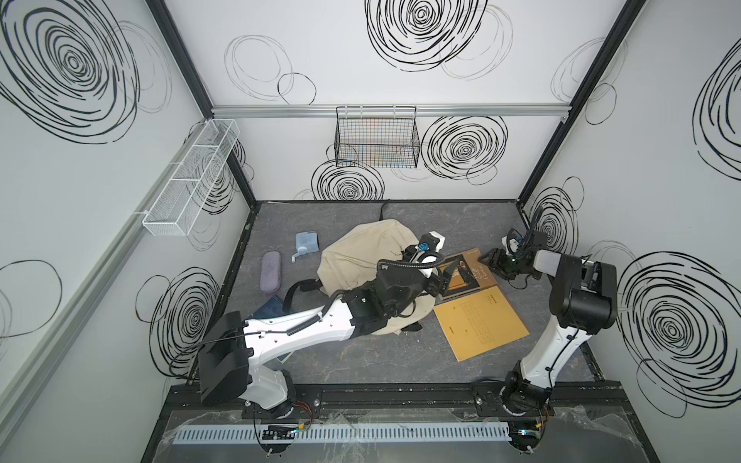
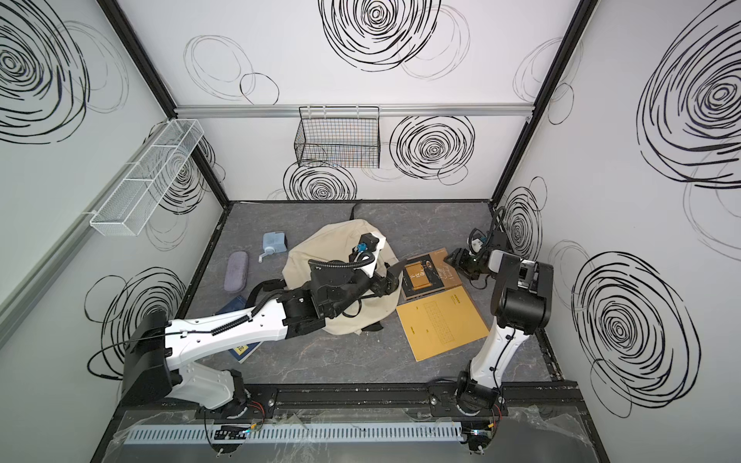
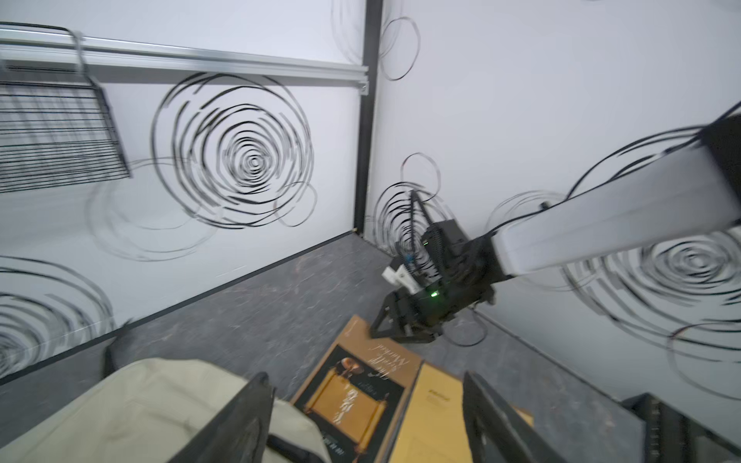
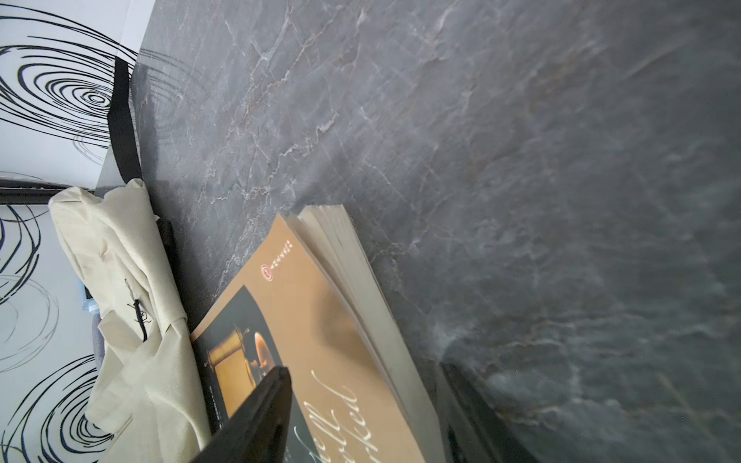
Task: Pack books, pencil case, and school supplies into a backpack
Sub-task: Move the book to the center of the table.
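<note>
Starting nearest: mustard book (image 1: 481,324) lies flat on the tabletop (image 1: 361,360). Left tool (image 1: 448,277), jaws apart, hovers beside the backpack (image 1: 361,256). Beyond, right tool (image 1: 490,260), jaws apart, straddles the brown book (image 1: 469,280) at its corner; close squarely, lift slowly.

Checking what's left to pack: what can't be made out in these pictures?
The navy book: mostly under the left arm in both top views.
The backpack opening: covered by the left arm in both top views, blurred in the left wrist view.
The brown book title: cut off at the right wrist view's edge, too small in both top views.
</note>
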Robot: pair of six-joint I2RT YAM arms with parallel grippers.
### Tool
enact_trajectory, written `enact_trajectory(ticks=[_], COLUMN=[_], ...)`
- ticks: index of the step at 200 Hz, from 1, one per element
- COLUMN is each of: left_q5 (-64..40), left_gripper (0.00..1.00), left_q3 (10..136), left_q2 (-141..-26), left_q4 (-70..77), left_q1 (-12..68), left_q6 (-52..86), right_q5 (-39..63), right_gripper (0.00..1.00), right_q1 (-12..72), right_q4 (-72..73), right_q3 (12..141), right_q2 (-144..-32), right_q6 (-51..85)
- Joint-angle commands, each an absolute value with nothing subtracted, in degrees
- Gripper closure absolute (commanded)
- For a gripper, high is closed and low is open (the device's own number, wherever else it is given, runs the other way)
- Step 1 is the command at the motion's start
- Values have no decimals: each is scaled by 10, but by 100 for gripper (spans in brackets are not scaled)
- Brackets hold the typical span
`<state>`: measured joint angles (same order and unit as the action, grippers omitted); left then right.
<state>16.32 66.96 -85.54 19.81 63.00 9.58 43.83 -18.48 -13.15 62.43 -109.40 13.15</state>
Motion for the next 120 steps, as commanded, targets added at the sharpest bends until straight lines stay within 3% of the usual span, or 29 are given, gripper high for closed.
enact_trajectory(ticks=[1, 55, 120], left_q5=[61, -13, -35], left_gripper=[26, 27, 27], left_q3=[705, 857, 868], left_q2=[-929, -1134, -1223], left_q4=[121, 47, 63], left_q1=[634, 630, 590], left_q6=[190, 315, 367], right_q5=[431, 447, 465], right_gripper=[38, 39, 40], right_q1=[-186, -188, -189], right_q4=[-170, -157, -167], right_q3=[600, 588, 579], right_q2=[-1097, -1095, -1093], right_q6=[141, 154, 149])
